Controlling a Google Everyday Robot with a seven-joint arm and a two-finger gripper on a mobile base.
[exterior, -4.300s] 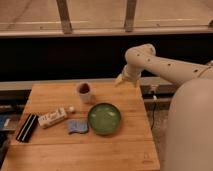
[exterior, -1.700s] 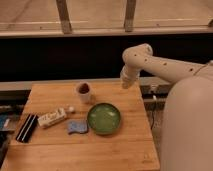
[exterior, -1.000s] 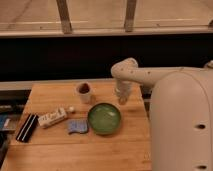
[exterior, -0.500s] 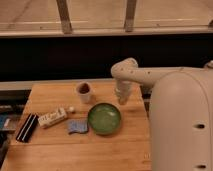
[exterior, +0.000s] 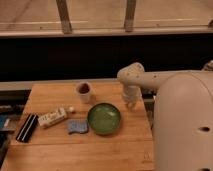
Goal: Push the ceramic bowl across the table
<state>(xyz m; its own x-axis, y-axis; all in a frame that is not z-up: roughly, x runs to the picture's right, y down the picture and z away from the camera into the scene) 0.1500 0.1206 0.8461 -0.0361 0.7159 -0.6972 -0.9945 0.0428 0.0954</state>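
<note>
The wide, shiny green ceramic bowl [exterior: 104,118] sits near the middle of the light wooden table [exterior: 75,150]. The robot's white gripper [exterior: 131,103] points down over the table, just beside the bowl's far right edge. The claw is clenched. A small pale cup [exterior: 84,92] stands behind the bowl. A blue-grey cloth pad [exterior: 77,126] lies just left of the bowl.

A glossy green bowl [exterior: 104,118] with a darker rim is set on the pale, plank-striped wooden worktop [exterior: 65,147]; the white end effector [exterior: 131,104] is held near the bowl, over the worktop.
</note>
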